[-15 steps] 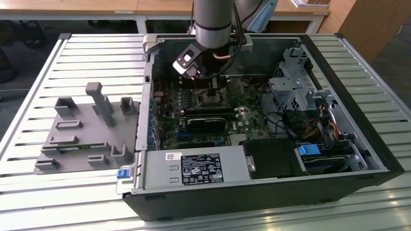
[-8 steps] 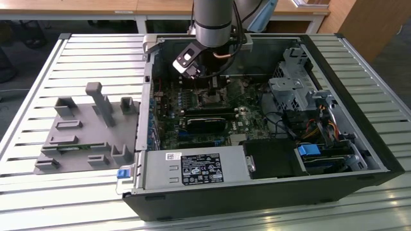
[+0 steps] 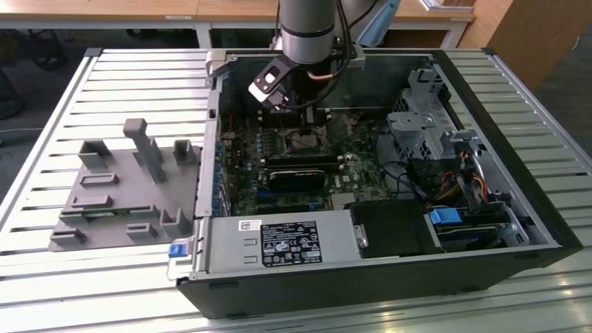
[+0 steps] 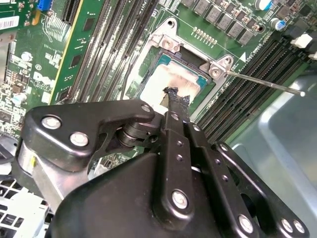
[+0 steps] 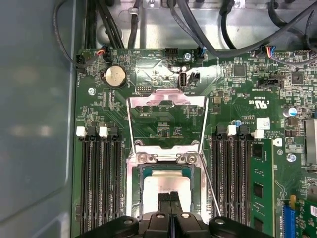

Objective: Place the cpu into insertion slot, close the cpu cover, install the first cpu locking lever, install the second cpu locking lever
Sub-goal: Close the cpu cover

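Gripper [image 4: 176, 96], jaws pressed together, tips at the cpu [image 4: 167, 77] seated within the slot [image 4: 216, 69] rim. Cover [image 5: 166, 99] is hinged open and the lever [image 4: 262, 83] is swung clear.

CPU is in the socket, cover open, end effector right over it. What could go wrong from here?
1. The end effector sits right at the top of the chip. A sideways drag could shift the chip in the socket or scuff it.
2. The cover lies flipped open. If the chip isn't flat, closing the cover could jam.
3. The thin lever juts out beside the socket, where the arm might snag it.
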